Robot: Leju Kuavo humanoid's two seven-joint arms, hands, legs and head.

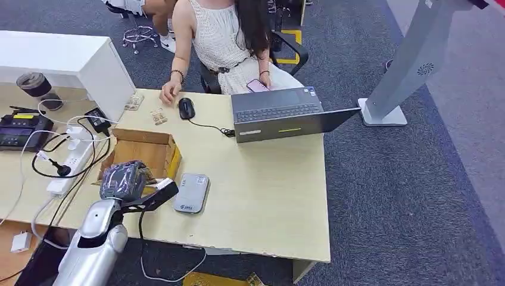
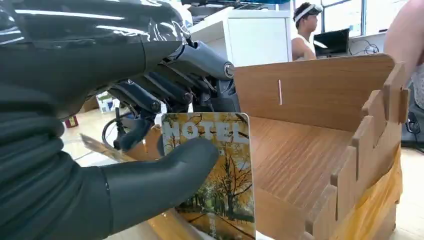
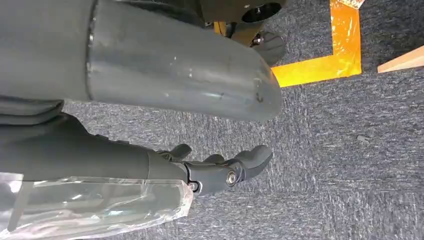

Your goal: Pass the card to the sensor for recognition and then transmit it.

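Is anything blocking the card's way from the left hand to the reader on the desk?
Nothing visible. The left hand holds the card at the wooden box's front edge, and the grey reader lies just beside it on bare desk.

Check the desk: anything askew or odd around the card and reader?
Nothing looks wrong. The left hand holds the hotel card upright by the cardboard box. The grey sensor lies flat on the desk, slightly angled to its edge.

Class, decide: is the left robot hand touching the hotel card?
Touching. In the left wrist view the left robot hand pinches the hotel card, its thumb pressed across the card's face and darker fingers behind it.
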